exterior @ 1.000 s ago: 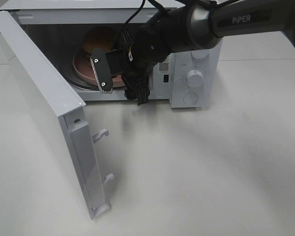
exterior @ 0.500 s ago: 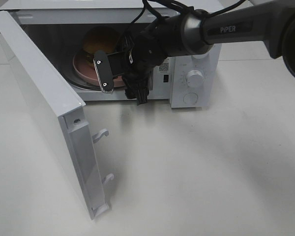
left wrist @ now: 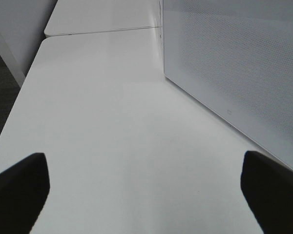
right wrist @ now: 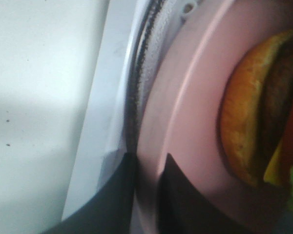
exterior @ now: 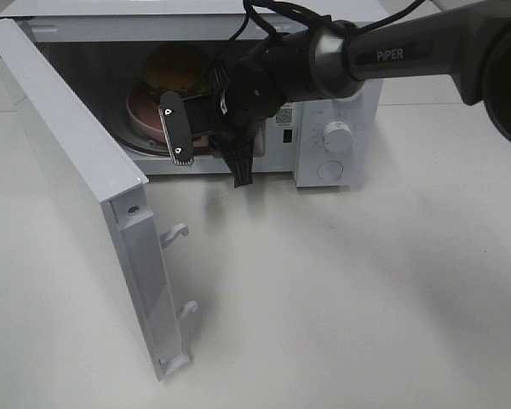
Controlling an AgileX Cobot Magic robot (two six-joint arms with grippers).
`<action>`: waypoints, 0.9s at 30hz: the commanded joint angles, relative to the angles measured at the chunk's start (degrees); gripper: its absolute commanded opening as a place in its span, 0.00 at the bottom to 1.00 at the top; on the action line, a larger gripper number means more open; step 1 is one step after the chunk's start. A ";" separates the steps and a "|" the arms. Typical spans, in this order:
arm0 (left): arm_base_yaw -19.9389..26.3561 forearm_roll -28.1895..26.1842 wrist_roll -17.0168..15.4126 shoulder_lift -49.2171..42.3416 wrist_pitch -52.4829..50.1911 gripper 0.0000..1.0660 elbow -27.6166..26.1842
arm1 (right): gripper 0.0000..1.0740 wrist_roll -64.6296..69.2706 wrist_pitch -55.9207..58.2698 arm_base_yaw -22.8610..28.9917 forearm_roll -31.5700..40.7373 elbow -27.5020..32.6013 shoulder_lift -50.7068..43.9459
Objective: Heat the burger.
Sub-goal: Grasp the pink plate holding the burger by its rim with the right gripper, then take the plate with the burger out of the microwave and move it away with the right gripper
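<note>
Pinching the rim of the pink plate [exterior: 145, 115] with the right tool [right wrist: 149, 163], at the mouth of the microwave [exterior: 336, 136], door [exterior: 68, 162] swung wide. Burger [exterior: 175, 68] on that plate, inside the cavity. Left tool [left wrist: 146, 185] spread wide over the counter [left wrist: 112, 122], beside a white perforated panel [left wrist: 234, 63].

Right arm [exterior: 447, 38]: glossy black, white PIPER lettering [exterior: 398, 54], grey collar [exterior: 330, 53], black cables [exterior: 254, 15]; one of its fingers [exterior: 175, 129] is black with two pale screws [exterior: 169, 110]. Left fingers [left wrist: 19, 190] are black.
</note>
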 commanded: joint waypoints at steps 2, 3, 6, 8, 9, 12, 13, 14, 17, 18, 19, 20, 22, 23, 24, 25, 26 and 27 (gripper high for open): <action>0.29 0.17 -0.11 -1.03 -0.40 0.94 0.11 | 0.00 0.57 0.00 0.57 0.29 -0.46 -0.17; 0.29 0.23 -0.11 -1.03 -0.40 0.94 0.11 | 0.00 0.34 0.00 0.80 1.32 -0.46 -0.29; 0.29 0.23 -0.11 -1.03 -0.40 0.94 0.11 | 0.00 0.34 0.69 1.15 1.55 -0.46 -0.57; 0.29 0.29 -0.11 -1.03 -0.40 0.94 0.11 | 0.00 0.34 1.20 1.26 1.55 -0.46 -0.80; 0.29 0.29 -0.11 -1.03 -0.40 0.94 0.11 | 0.00 0.34 1.43 1.32 1.66 -0.46 -0.80; 0.29 0.34 -0.11 -1.03 -0.40 0.94 0.11 | 0.00 0.34 3.15 1.89 1.78 -0.46 -1.38; 0.29 0.34 -0.11 -1.03 -0.40 0.94 0.11 | 0.00 0.34 3.15 1.89 1.78 -0.46 -1.38; 0.29 0.34 -0.11 -1.03 -0.40 0.94 0.11 | 0.00 0.34 3.78 1.95 1.83 -0.46 -1.66; 0.29 0.34 -0.11 -1.03 -0.40 0.94 0.11 | 0.00 -0.29 6.07 2.52 1.83 -0.46 -2.29; 0.29 0.34 -0.11 -1.03 -0.40 0.94 0.11 | 0.00 -0.29 6.07 2.52 1.83 -0.46 -2.29; 0.29 0.34 -0.11 -1.03 -0.40 0.94 0.11 | 0.00 -0.29 6.70 2.81 2.12 -0.46 -2.52; 0.29 0.34 -0.11 -1.03 -0.40 0.94 0.11 | 0.00 -0.86 8.59 3.09 2.81 -0.46 -2.81; 0.29 0.34 -0.11 -1.03 -0.40 0.94 0.11 | 0.00 -2.41 10.31 3.21 4.13 -0.46 -2.98; 0.29 0.34 -0.11 -1.03 -0.40 0.94 0.11 | 0.00 -3.50 11.29 3.21 4.87 -0.46 -3.38; 0.29 0.34 -0.11 -1.03 -0.40 0.94 0.11 | 0.00 -3.50 11.29 3.21 4.87 -0.46 -3.38; 0.29 0.34 -0.11 -1.03 -0.40 0.94 0.11 | 0.00 -5.61 12.66 3.21 6.25 -0.40 -3.90; 0.29 0.34 -0.11 -1.03 -0.40 0.94 0.11 | 0.00 -5.61 12.66 3.21 6.25 -0.40 -3.90; 0.29 0.34 -0.11 -1.03 -0.40 0.94 0.11 | 0.00 -7.68 13.46 3.21 7.45 -0.40 -4.47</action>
